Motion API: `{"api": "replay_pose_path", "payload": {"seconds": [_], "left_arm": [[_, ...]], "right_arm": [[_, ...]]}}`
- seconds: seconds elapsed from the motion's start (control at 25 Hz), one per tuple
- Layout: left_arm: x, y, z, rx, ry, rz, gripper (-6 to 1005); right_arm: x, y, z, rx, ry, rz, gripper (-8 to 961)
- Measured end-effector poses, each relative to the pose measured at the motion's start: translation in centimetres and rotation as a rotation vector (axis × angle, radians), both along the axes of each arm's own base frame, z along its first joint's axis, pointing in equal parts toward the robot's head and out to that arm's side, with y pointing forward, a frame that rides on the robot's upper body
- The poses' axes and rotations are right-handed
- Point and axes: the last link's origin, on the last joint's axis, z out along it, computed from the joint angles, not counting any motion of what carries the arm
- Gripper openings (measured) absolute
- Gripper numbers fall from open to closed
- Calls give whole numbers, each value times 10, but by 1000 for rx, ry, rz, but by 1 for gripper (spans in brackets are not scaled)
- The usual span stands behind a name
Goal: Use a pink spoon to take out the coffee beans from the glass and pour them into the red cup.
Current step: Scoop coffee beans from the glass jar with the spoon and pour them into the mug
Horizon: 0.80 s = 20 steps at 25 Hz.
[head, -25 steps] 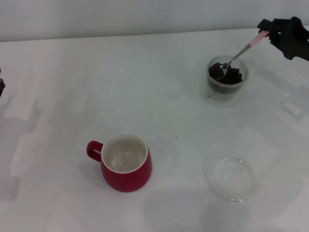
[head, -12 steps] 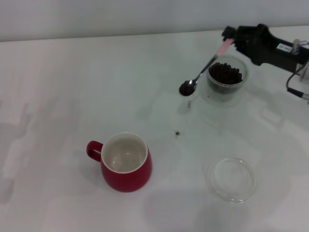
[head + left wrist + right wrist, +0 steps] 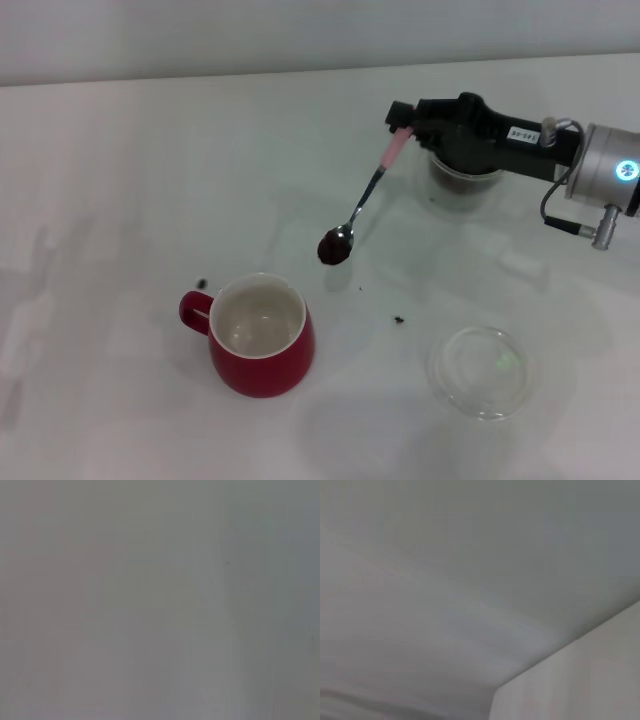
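In the head view my right gripper (image 3: 404, 124) is shut on the pink handle of the pink spoon (image 3: 368, 194). The spoon hangs down and to the left, with coffee beans (image 3: 334, 247) in its bowl, held in the air up and to the right of the red cup (image 3: 260, 335). The red cup stands at the front with a white, empty inside, its handle pointing left. The glass (image 3: 462, 181) with beans is mostly hidden behind my right gripper. Loose beans lie on the table, one by the cup's handle (image 3: 202, 284) and one right of the cup (image 3: 399, 321). My left gripper is out of view.
A shallow clear dish (image 3: 479, 371) lies at the front right. The white table (image 3: 150, 180) runs to a grey wall at the back. Both wrist views show only plain grey and white surfaces.
My right arm has swung left from the glass, carrying the loaded spoon toward the red cup. Beans have dropped onto the table on the way.
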Motion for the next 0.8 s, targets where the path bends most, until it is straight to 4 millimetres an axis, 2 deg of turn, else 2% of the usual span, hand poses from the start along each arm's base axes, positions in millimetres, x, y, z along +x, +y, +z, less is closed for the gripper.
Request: {"api": "replay_pose_path", "payload": {"seconds": [0.16, 0.2, 0.28, 0.4, 0.48, 0.56, 0.8], "left_arm": [[0, 0, 0, -1, -1, 2, 714], [0, 0, -1, -3, -3, 4, 714], [0, 0, -2, -7, -7, 7, 714], [2, 2, -5, -16, -16, 9, 713], [2, 2, -5, -17, -18, 10, 713], [2, 3, -5, -17, -18, 9, 713], [1, 1, -5, -17, -18, 14, 714]], "right_arm": [[-15, 1, -7, -40, 9, 53, 223], [-24, 2, -12, -61, 9, 81, 224], [-27, 3, -15, -69, 7, 92, 224], [-42, 8, -27, -104, -19, 130, 225], [-45, 9, -31, -112, -29, 136, 226], [-53, 10, -44, -131, -68, 157, 227], [-60, 12, -53, -105, -132, 217, 229]]}}
